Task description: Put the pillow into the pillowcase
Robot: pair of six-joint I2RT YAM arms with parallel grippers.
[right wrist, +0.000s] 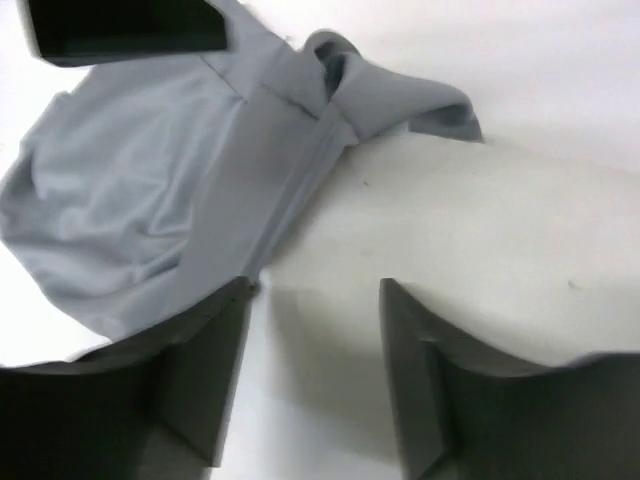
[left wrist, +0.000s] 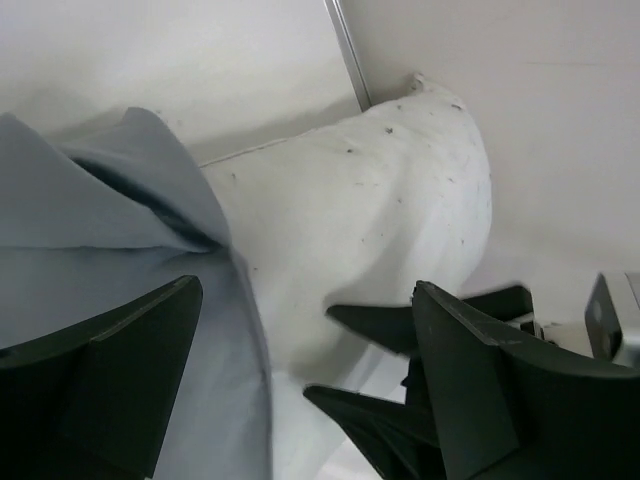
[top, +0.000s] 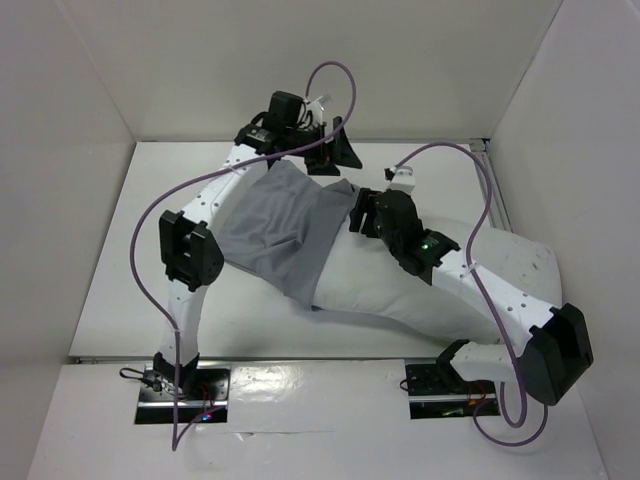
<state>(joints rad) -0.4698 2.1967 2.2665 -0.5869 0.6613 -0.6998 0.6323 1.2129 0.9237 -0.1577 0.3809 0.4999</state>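
On the desk (top: 105, 300): a large plump white rectangular fabric pillow (top: 400, 290) lies flat, long axis left to right. All positions below are relative to it.
Pillowcase: a limp mid-grey thin fabric sack (top: 275, 225) is drawn over the pillow's left end only. The mouth hem runs across the pillow's top face, and everything right of the hem is bare.
Hem detail: the far corner of the hem is bunched into a loose fold at the pillow's far edge.
Left claw (top: 335, 152): sits just beyond the pillow's far edge, near that bunched hem corner. Fingers are wide apart and hold nothing.
Right claw (top: 362, 215): sits over the pillow's top face, just right of the hem. Fingers are apart with nothing clamped, and the hem is just beside one finger.
Progress (my read): partly sleeved, most of the pillow is not yet in.
Pillow handling: probably light, soft and squashy. It should bulge and drag against the cloth. Pinch a corner or an edge, because a flat-face pinch will likely slip.
Case handling: thin and floppy with no stiffness, so it bunches easily. Take a single hem layer at the pillow's far and near edges and draw it toward the pillow's right end.
Risk: pinching pillow skin or both case layers with the hem would close the mouth and stall the slide.
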